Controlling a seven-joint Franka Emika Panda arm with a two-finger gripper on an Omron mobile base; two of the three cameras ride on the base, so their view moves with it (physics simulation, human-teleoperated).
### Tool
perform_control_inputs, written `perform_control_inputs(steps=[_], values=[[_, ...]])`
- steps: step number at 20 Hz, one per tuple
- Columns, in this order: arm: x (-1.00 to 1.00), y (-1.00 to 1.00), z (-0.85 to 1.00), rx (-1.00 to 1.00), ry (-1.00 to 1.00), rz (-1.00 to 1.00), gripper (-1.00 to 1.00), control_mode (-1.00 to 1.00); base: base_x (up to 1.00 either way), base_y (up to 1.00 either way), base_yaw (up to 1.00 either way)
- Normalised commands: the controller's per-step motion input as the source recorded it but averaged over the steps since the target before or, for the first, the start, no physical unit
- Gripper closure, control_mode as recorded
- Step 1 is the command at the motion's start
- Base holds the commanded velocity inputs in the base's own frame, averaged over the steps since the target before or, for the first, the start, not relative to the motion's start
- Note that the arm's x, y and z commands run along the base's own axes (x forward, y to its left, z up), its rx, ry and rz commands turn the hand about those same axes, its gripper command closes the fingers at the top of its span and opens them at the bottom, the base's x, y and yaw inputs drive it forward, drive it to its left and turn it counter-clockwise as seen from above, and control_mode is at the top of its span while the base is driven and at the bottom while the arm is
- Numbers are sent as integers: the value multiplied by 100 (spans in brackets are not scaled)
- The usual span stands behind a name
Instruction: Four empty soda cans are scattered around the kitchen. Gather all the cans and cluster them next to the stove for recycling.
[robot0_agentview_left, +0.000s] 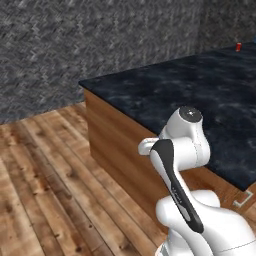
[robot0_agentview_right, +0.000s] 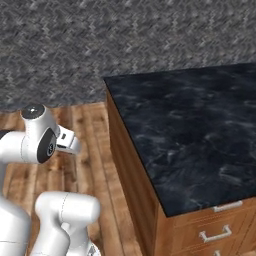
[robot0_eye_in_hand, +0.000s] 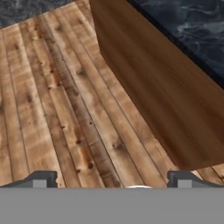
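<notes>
Gripper (robot0_eye_in_hand: 112, 179) jaws spread wide, nothing between them, touching nothing. In the hand view it points down at the plank floor (robot0_eye_in_hand: 57, 109), next to the wooden side of the kitchen island (robot0_eye_in_hand: 157, 92). One red soda can (robot0_agentview_left: 238, 47) stands upright at the far corner of the dark marble countertop (robot0_agentview_left: 200, 90) in the left base view, well apart from the gripper, across the island.
</notes>
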Motion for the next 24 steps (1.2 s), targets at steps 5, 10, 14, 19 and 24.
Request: perform_control_inputs(steps=[5, 10, 14, 19, 24], values=[[0, 0, 0, 0, 0, 0, -100, 100, 21, 44, 12], [0, 0, 0, 0, 0, 0, -100, 100, 30, 38, 7], [0, 0, 0, 0, 0, 0, -100, 100, 40, 35, 0], [0, 0, 0, 0, 0, 0, -100, 100, 40, 34, 1], [0, 0, 0, 0, 0, 0, -100, 100, 44, 34, 0]])
